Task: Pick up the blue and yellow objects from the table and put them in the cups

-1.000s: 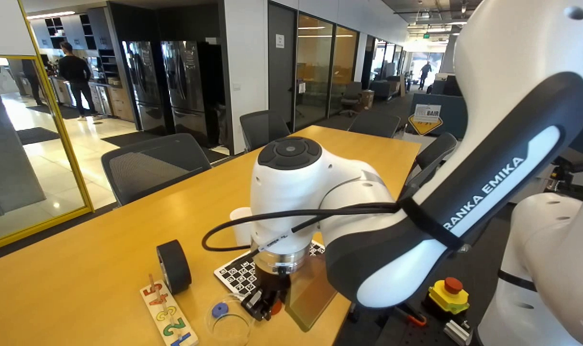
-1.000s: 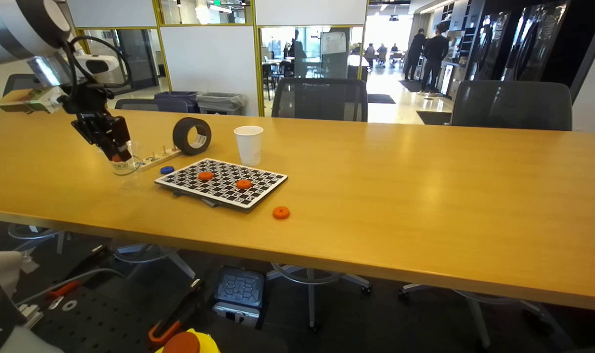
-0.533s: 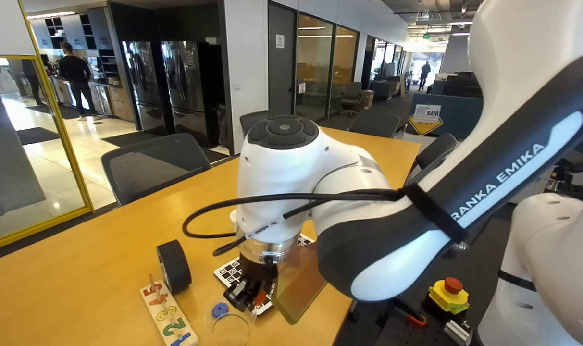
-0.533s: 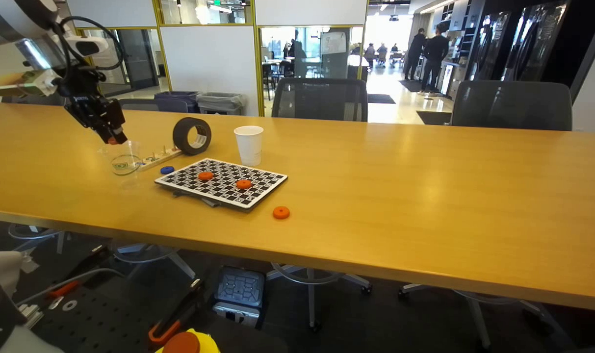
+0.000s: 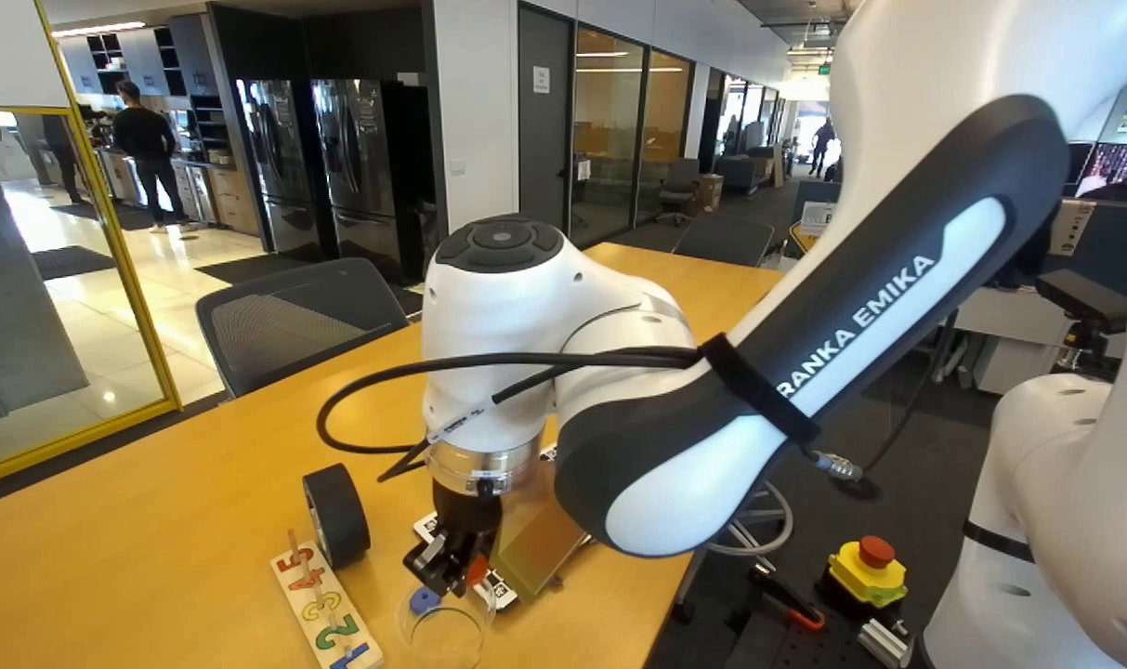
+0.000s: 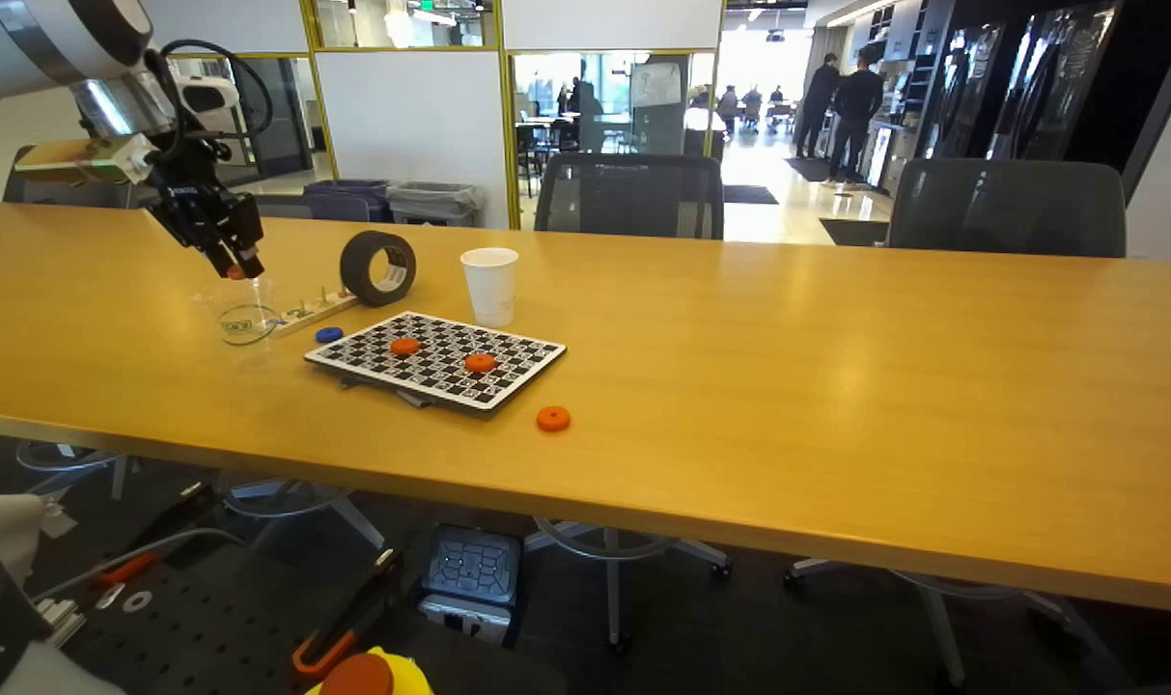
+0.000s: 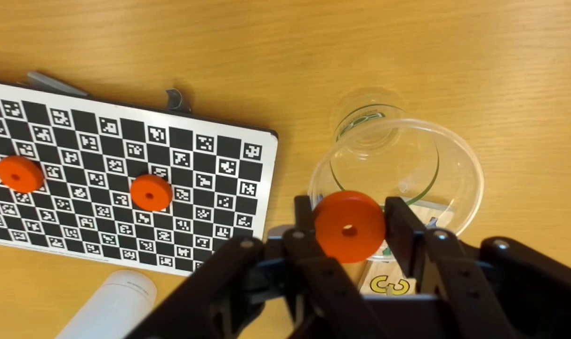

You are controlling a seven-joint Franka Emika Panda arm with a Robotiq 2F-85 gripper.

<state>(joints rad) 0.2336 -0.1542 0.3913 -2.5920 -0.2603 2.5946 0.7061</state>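
The end effector [image 6: 241,266] holds an orange-red disc [image 7: 349,212] pinched between its narrowed jaws, close by the clear cup [image 7: 398,155]. A second ago it hung lower, the disc in line with the clear cup's wall in an exterior view; now the disc has risen to about the height of that cup's rim. The fingertips [image 5: 452,583], just outside the clear cup's rim then, now overlap it in an exterior view. In the wrist view the disc overlaps the rim too; whether it touches the clear cup or hangs over its mouth I cannot tell. The rest of the surface [image 6: 788,386] is unchanged: the blue disc [image 6: 329,335] sits between the clear cup and the checkered board [image 6: 440,376], two orange discs [image 6: 480,363] lie on that board, a third orange disc [image 6: 553,418] is on the board's side away from the clear cup, and the white paper cup [image 6: 489,287] stands upright, right beside the board. The numbered wooden strip [image 5: 326,609] lies just beside the clear cup, the black roll [image 5: 340,516] at the strip's farther end. In an exterior view the arm [image 5: 493,344] now hides the white paper cup, which partly showed before.
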